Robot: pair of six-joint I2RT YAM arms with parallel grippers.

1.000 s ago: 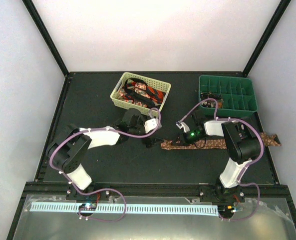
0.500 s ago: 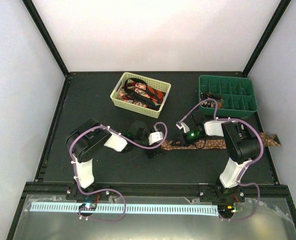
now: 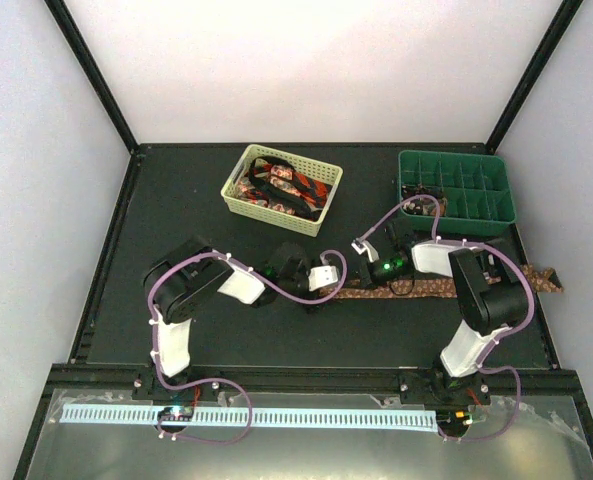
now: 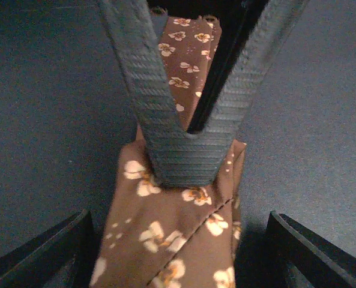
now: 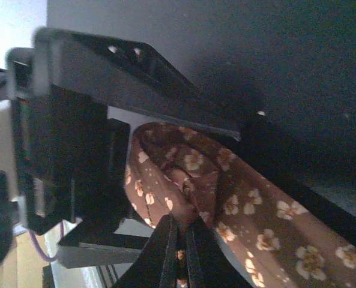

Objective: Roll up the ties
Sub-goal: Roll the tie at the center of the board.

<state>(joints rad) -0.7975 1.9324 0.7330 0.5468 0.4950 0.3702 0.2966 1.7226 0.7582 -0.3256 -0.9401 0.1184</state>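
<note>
Lying flat on the dark table, the brown tie stretches sideways across the right half, in front of the green tray. Its far end pokes out past the right arm. The right gripper is pinched together on the tie's left end, where the flowered cloth bunches into a loose fold just above its fingertips (the wrist view shows the fabric caught between them). The left gripper faces it from the other side. Its two fingers are spread wide, one on each side of the tie end, and do not touch the cloth as far as can be seen. The tie's tip lies between them, and the right gripper's closed tips rest on it just beyond. More ties, red and black, sit heaped in the yellow basket farther back, well apart from both grippers.
</note>
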